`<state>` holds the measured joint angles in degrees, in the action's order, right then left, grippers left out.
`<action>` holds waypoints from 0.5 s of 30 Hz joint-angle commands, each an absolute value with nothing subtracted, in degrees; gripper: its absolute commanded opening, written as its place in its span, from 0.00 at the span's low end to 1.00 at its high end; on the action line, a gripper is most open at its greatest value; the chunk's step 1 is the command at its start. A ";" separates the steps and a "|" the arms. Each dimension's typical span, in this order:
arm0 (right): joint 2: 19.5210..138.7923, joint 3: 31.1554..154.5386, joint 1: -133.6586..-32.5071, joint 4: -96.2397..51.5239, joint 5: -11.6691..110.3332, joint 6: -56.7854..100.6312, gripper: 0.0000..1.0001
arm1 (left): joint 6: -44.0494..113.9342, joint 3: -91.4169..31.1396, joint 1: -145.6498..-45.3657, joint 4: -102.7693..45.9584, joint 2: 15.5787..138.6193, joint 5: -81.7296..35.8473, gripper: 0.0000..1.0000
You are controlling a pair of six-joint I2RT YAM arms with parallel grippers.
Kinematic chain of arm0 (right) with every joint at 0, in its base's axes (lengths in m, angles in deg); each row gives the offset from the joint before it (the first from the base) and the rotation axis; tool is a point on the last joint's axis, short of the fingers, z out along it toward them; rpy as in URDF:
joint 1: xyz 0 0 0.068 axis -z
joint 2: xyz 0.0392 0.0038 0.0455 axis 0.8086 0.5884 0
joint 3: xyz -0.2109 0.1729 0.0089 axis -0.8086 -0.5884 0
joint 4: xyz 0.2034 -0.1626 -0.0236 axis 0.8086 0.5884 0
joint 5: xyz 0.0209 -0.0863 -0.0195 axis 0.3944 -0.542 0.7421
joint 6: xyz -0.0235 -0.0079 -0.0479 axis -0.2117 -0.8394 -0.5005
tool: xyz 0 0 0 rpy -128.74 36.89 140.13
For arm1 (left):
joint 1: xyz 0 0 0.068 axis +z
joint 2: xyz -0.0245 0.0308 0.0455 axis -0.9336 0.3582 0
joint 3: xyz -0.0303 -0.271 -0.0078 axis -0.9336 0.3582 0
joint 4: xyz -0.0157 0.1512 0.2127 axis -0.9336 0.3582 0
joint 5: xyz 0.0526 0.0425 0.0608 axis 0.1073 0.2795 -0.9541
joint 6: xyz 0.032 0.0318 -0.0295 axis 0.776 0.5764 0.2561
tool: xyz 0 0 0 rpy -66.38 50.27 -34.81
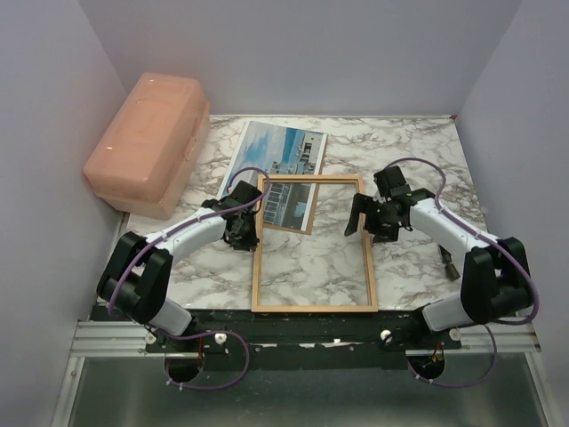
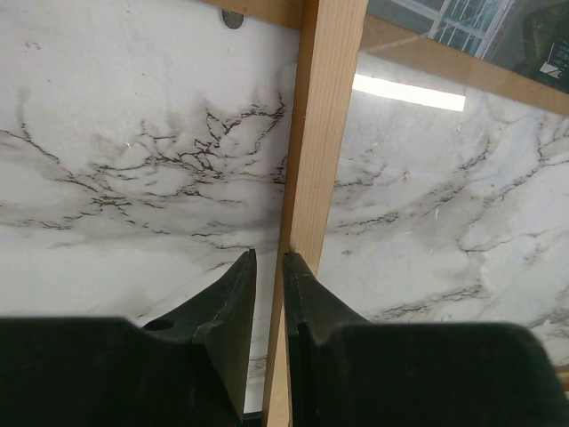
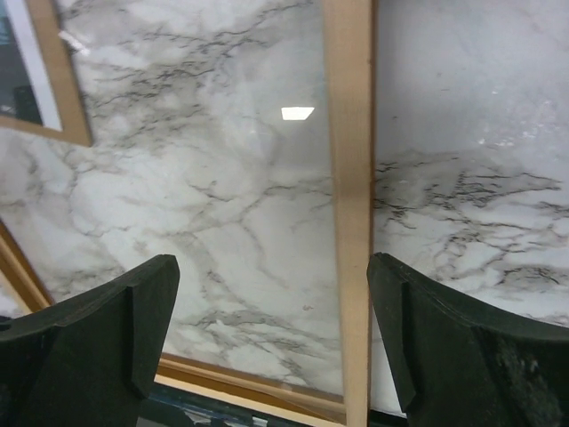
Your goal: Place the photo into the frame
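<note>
The frame [image 1: 311, 309] lies flat on the marble table between my arms. Its far left corner overlaps the photo [image 1: 280, 156], which lies behind it. My left gripper [image 1: 242, 233] is at the frame's left rail. In the left wrist view [image 2: 268, 256] its jaws are nearly together, with the rail's [image 2: 324, 107] outer edge in the narrow gap. My right gripper [image 1: 369, 222] is open. In the right wrist view [image 3: 271, 262] it sits over the frame's right rail [image 3: 348, 133], which passes just inside the right finger, apart from both. The photo shows through the glass [image 2: 462, 22] and at the right wrist view's left edge [image 3: 13, 62].
A pink plastic box [image 1: 147, 142] stands at the far left against the wall. Grey walls close in the table on the left, back and right. The table's black front edge runs just below the frame's near rail.
</note>
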<state>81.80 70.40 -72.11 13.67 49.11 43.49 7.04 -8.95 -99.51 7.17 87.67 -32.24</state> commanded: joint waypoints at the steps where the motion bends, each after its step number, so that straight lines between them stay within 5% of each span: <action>1: 79.95 69.87 -72.24 11.19 55.83 43.58 0.93 | 7.06 -7.38 -99.77 7.04 88.81 -33.62 0.20; 15: 83.38 68.06 -72.24 8.38 53.75 43.97 0.89 | 7.01 -7.28 -99.75 6.92 88.72 -33.49 0.20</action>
